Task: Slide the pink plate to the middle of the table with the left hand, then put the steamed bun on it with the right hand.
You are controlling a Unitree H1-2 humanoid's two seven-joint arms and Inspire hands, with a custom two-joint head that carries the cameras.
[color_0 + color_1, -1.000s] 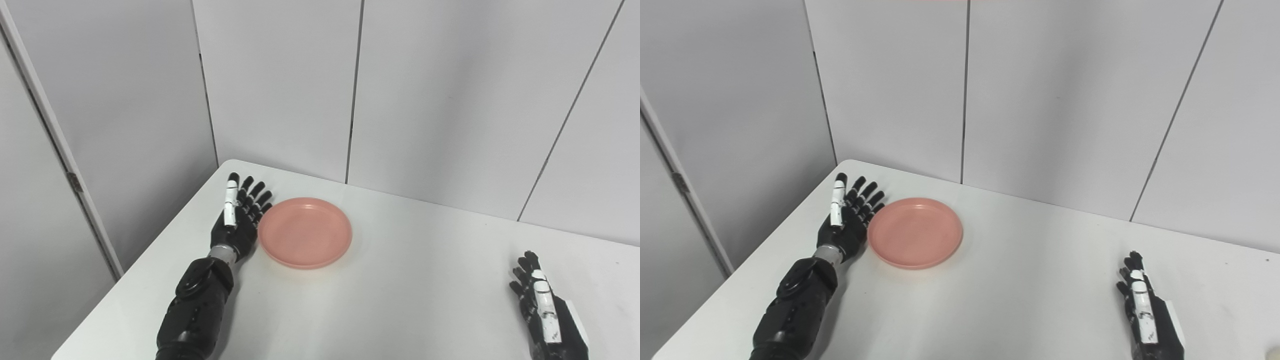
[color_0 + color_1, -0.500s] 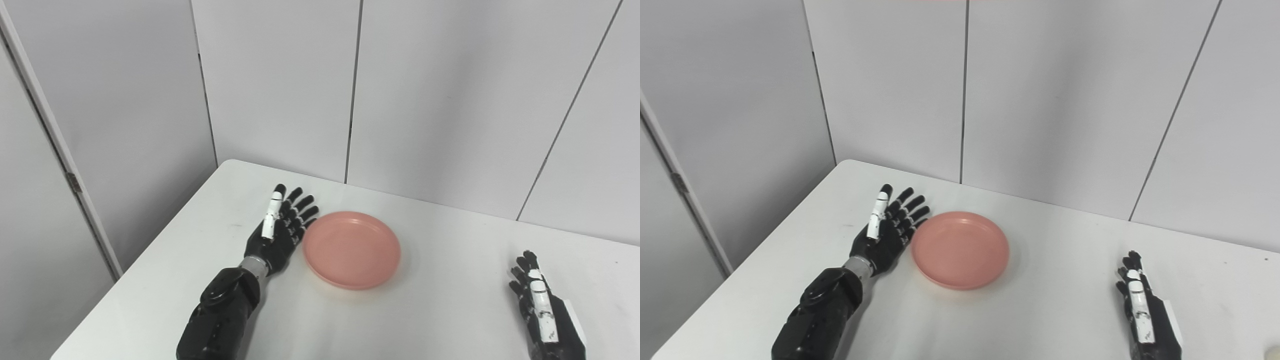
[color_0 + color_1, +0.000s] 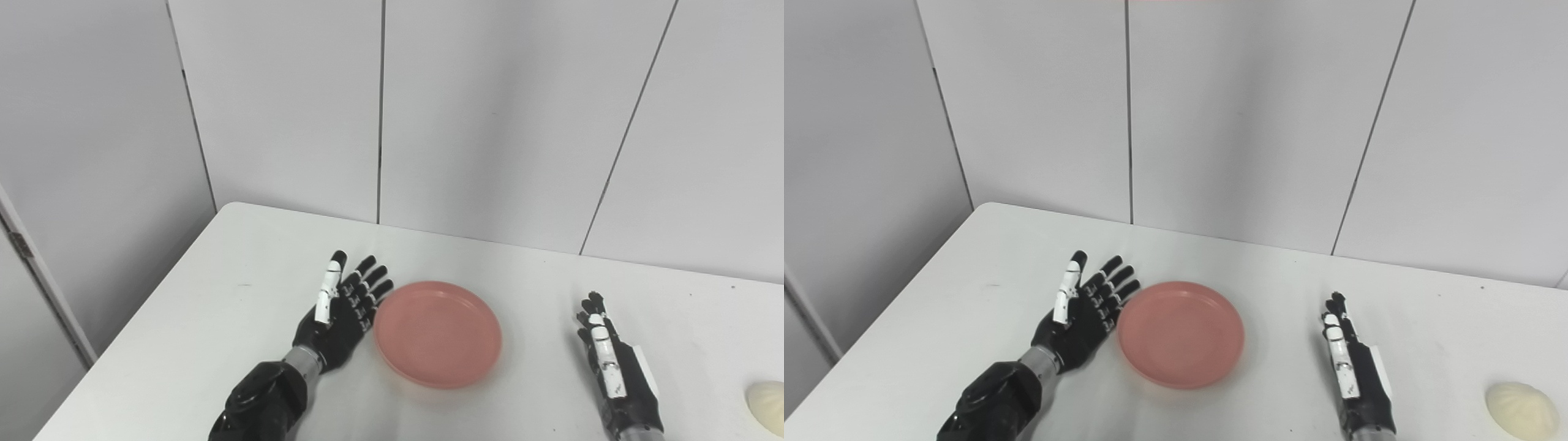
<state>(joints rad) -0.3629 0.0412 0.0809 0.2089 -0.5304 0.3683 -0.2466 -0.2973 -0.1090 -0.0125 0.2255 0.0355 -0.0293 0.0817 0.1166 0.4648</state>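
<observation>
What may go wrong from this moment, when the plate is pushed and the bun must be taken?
The left hand only leans open against the pink plate, so the plate may turn or slip away. The steamed bun lies far right, near the picture's edge; the open right hand may roll it further away.

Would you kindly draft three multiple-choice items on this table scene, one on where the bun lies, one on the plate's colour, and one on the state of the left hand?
1. Where does the steamed bun lie?
A. On the plate
B. On the table, to the right of the right hand
C. In the left hand

2. What colour is the plate?
A. Pink
B. Blue
C. White

3. In what state is the left hand?
A. Shut on the bun
B. Shut on the plate's rim
C. Open, fingers spread, beside the plate

Answers:
1 B, the bun sits near the right edge, past the right hand.
2 A, the plate is plainly pink.
3 C, the hand's fingers are apart and hold nothing.
</observation>
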